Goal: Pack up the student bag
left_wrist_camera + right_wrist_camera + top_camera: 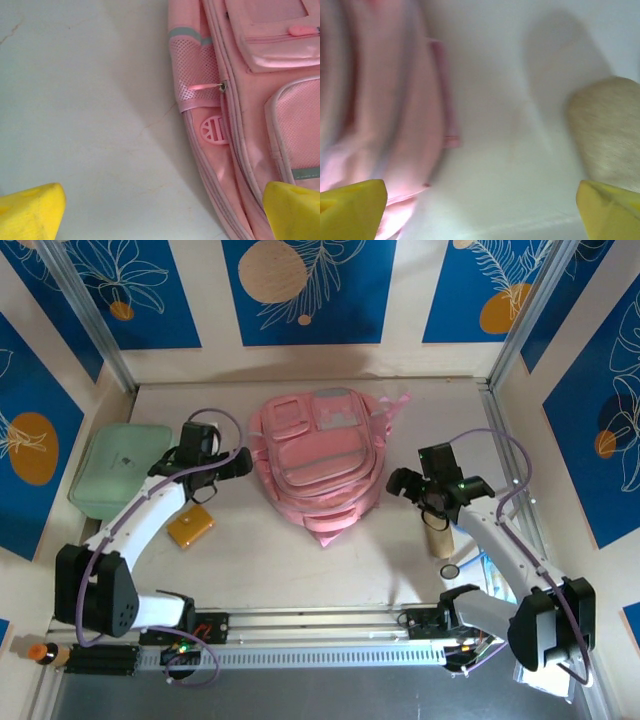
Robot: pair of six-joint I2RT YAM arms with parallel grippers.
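Two grippers are seen flanking the student bag (318,465) from the top external camera. The bag, pink with grey patches, is laid flat at the middle of the tabletop (300,575), nearer the far edge than the near one. The left gripper (240,462) is held just beside the bag's left side and the right gripper (400,483) near its right side; whether either touches the fabric cannot be told from above. A mint-green case (120,468) is placed by the left edge, an orange flat object (190,526) is seen just beside the left arm, and a beige cylindrical object (438,540) is partly covered by the right arm.

From the left wrist camera, that gripper's yellow fingertips (30,212) are seen at the two bottom corners, spread wide with nothing gripped. The bag is shown in the right half, with its mesh side pocket (192,70) and a pink zip pull (202,87) ahead of the jaws. One fingertip is seen over the bag's edge; contact cannot be judged.

From the right wrist camera, much is blurred. The right gripper's jaws are likewise spread wide and nothing is held. The bag is seen as a pink mass at the left, the beige cylindrical object at the right, and bare tabletop between them.
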